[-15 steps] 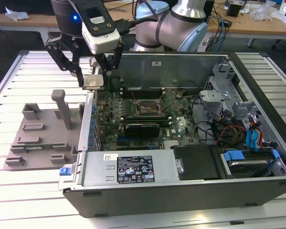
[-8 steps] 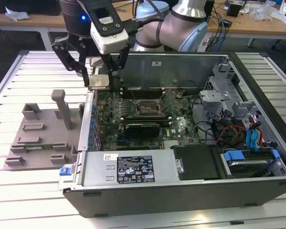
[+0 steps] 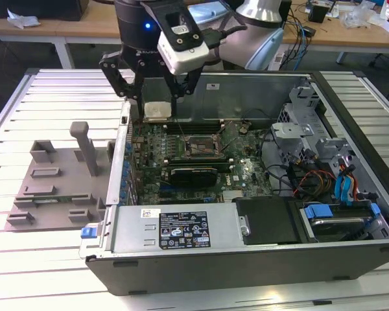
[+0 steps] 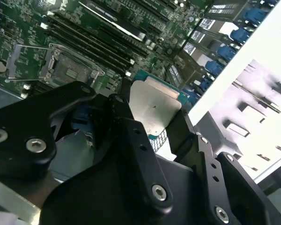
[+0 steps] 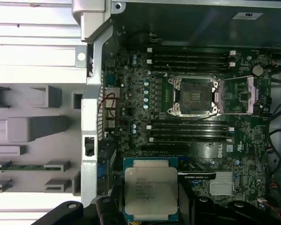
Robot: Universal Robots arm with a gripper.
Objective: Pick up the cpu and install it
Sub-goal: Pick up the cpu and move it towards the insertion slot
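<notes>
My gripper [image 3: 156, 107] is shut on the cpu [image 3: 157, 111], a thin square chip with a silver-grey metal top. It hangs in the air over the rear corner of the open computer case [image 3: 181, 230], toward the exterior view's left. In both wrist views the cpu [image 5: 151, 190] [image 4: 154, 110] sits flat between the black fingers [image 5: 107, 207], gripped by two opposite edges. The empty cpu socket [image 3: 200, 148] [image 5: 195, 96] [image 4: 70, 70] lies on the green motherboard with its metal load plate swung open to one side. The cpu is well above the board and off to the side of the socket.
A grey plastic tray [image 3: 58, 188] [image 5: 28, 126] with raised blocks lies beside the case on the slatted table. A long black card [image 3: 193, 173] sits on the board near the socket. Memory slots [image 5: 189, 58] flank the socket. A drive cage and cables [image 3: 324, 168] occupy the case's other end.
</notes>
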